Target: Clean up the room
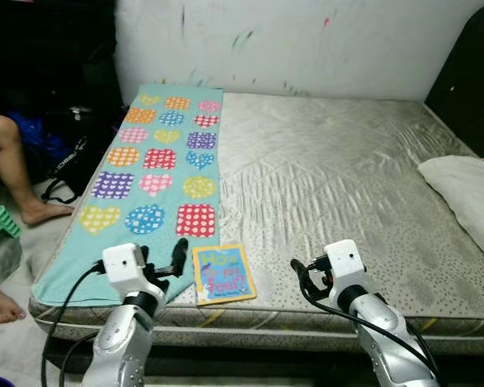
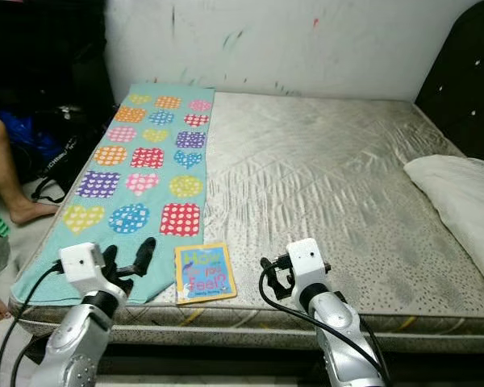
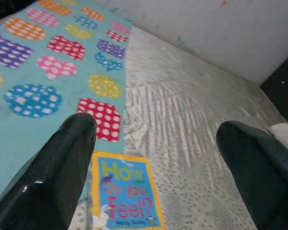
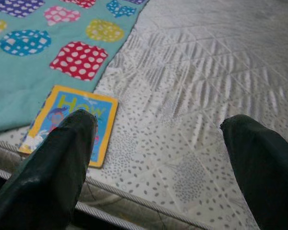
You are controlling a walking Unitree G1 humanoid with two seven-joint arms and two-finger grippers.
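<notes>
You stand at the side of the bed, and the step in hand looks like the approach to the first pickup: nothing is held yet, and both arms are raised over the near edge.

From largest to smallest, you have one bare mattress [image 1: 331, 177], grey and quilted. One teal blanket [image 1: 157, 173] with dotted hearts lies along its left side, down to the near edge. One white pillow [image 1: 468, 193] rests at the right side, near the dark headboard. One children's book [image 1: 223, 274], yellow-bordered and titled "How Do You Feel?", lies flat near the front edge, just beside the blanket's corner; I cannot tell if it overlaps the cloth. On the floor at the left you see a person's legs [image 1: 16, 161] and a dark bag [image 1: 73, 157].

The left gripper [image 1: 163, 264] hovers over the blanket corner, just left of the book, with its two fingers set apart and nothing between them. The right gripper [image 1: 306, 278] hovers over bare mattress, to the right of the book, and its fingers are also spread wide.

I judge the book is the thing to take first. It lies flat, so the next move calls for you to bring the left gripper over and catch one edge, perhaps the one nearest the mattress border.
</notes>
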